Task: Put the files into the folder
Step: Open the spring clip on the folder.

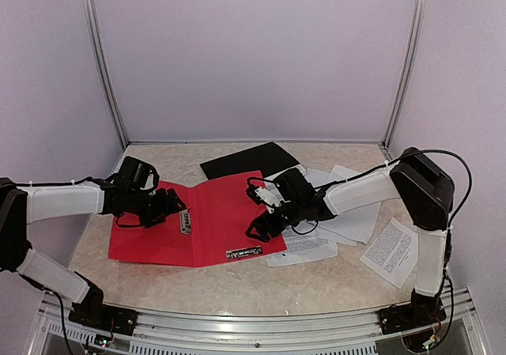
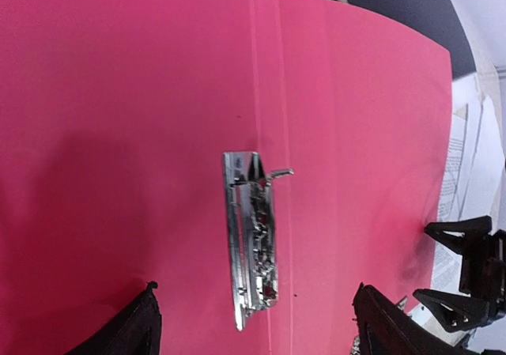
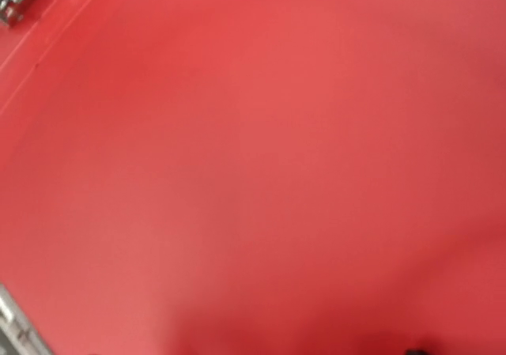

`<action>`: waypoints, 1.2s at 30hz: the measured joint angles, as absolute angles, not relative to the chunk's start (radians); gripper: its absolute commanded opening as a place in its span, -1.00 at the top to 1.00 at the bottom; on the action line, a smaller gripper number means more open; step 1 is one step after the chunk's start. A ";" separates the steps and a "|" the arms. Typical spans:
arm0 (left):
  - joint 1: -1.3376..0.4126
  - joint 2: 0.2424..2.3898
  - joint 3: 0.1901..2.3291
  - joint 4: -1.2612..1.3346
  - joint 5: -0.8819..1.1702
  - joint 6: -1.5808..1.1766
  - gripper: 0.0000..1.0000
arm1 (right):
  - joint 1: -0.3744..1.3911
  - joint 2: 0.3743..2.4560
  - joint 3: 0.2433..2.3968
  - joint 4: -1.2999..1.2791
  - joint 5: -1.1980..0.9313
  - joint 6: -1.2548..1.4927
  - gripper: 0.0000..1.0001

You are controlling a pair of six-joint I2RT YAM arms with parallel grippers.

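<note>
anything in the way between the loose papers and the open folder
No object blocks it. The folder lies open, bare except its metal clips, with the files beside its right edge. Only the right hand hangs open over that edge, between them.

The folder (image 1: 213,217) under the left gripper (image 2: 254,287) is red, its clip (image 2: 251,236) silver; sheets (image 1: 308,246) beside the right gripper (image 1: 261,224) are white, black-printed.

Top view high behind, looking down over tabletop (image 1: 237,284), both wrist views close above red folder (image 1: 150,246), shared by all.
</note>
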State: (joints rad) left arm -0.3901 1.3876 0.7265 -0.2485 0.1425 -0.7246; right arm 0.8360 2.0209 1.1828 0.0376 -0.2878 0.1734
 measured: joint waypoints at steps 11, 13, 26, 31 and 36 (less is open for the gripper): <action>-0.592 1.349 0.647 0.138 0.334 -0.390 -0.55 | 0.836 1.884 1.050 -0.011 -0.369 0.217 -0.19; -0.584 1.390 0.646 0.189 0.382 -0.345 -0.52 | 0.837 1.878 1.040 -0.013 -0.389 0.230 -0.15; -0.619 1.538 0.620 0.298 0.624 -0.101 -0.46 | 0.849 1.887 1.028 -0.017 -0.454 0.291 0.16; -0.689 1.538 0.620 0.294 0.576 0.004 -0.45 | 0.851 1.909 1.028 -0.018 -0.467 0.305 0.30; -0.719 1.536 0.617 0.281 0.543 0.078 -0.45 | 0.855 1.915 1.031 -0.019 -0.474 0.306 0.37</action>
State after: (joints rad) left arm -0.7185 1.5364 0.6174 0.2813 0.5430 0.0784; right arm 0.8555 1.9152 1.0306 -0.0189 -0.4744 0.3061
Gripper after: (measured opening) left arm 0.723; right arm 0.333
